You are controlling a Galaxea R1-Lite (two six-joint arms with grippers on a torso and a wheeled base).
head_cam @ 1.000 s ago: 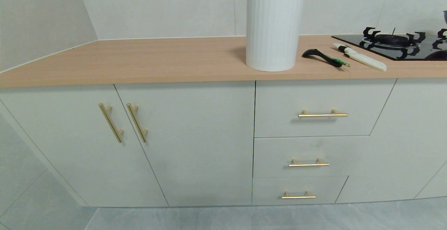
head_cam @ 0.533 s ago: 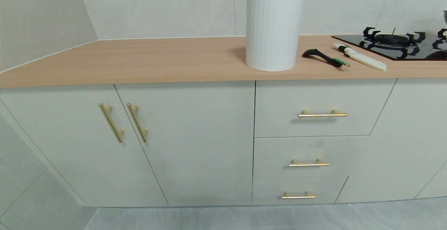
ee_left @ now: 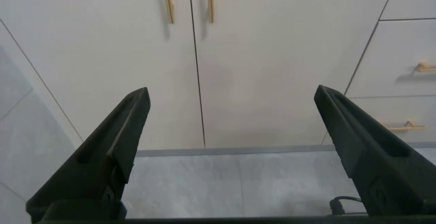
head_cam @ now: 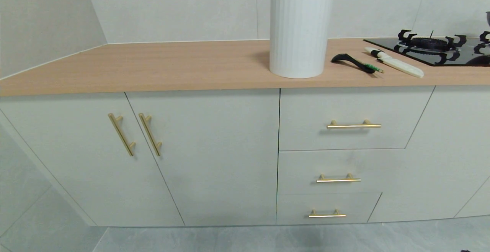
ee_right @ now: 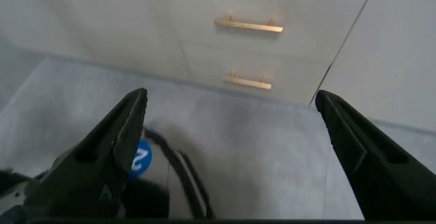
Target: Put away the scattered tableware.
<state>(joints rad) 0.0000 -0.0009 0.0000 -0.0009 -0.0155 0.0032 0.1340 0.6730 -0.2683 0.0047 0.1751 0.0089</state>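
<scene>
On the wooden countertop (head_cam: pixel 153 66) stands a tall white ribbed holder (head_cam: pixel 300 30). Just to its right lie a black-handled utensil (head_cam: pixel 354 63) and a white knife with a black band (head_cam: pixel 394 62). My left gripper (ee_left: pixel 231 101) hangs low before the cabinet doors, open with nothing between its fingers. My right gripper (ee_right: pixel 231 101) is also open and empty, low over the floor in front of the drawers.
A black gas hob (head_cam: pixel 440 49) sits at the counter's right end. Below are two cabinet doors with gold handles (head_cam: pixel 136 134) and three drawers with gold handles (head_cam: pixel 353 125). A cable and a blue round tag (ee_right: pixel 139 159) lie beneath the right gripper.
</scene>
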